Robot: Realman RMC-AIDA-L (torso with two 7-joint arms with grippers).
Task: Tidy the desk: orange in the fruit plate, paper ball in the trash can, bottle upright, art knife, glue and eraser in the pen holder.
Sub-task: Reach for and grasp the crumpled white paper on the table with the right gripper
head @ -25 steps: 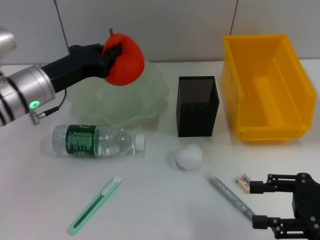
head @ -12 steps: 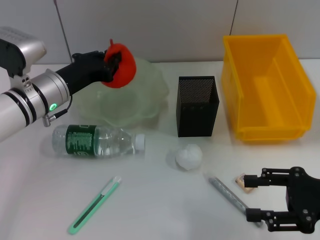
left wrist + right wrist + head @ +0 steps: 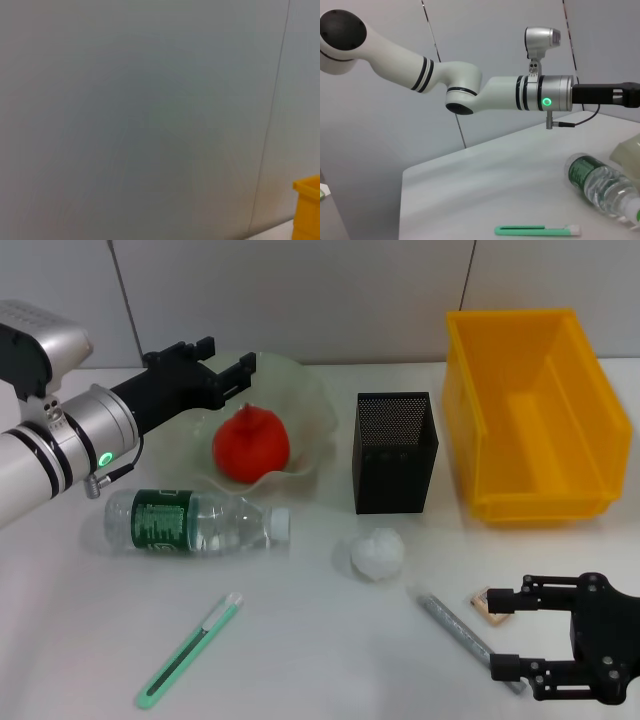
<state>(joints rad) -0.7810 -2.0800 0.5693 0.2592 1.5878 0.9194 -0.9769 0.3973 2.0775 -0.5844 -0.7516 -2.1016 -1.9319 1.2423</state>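
Now our left gripper (image 3: pixel 222 368) hangs with its black fingers spread and nothing between them, just above and behind the round red-orange fruit (image 3: pixel 251 445), which sits below it in the translucent wavy-edged fruit plate (image 3: pixel 310 405); that item looks settled, and we judge it firm, smooth and a little prone to rolling, so the plate's hollow suits it. Below the left gripper and nearer to us the clear plastic water bottle with a green label (image 3: pixel 190 521) lies on its side on the white bench (image 3: pixel 300 640); it appears partly filled, so we expect it to be fairly weighty, slick and slightly yielding, best taken around the body near the label and tipped up onto its base. Our right gripper (image 3: pixel 503 630) hovers well above the bench with its fingers apart, straddling the small tan eraser (image 3: pixel 486 602) and the near end of the slim grey glue pen (image 3: pixel 462 634); both should be light and stiff, and the pen wants a pinch across its width. Beyond that gripper lie the crumpled white paper ball (image 3: pixel 378 554), soft and featherlight, the black mesh pen holder (image 3: pixel 395 451) and the yellow plastic bin (image 3: pixel 532 415). The green art knife (image 3: pixel 189 650) is thin and flat, awkward to lift.
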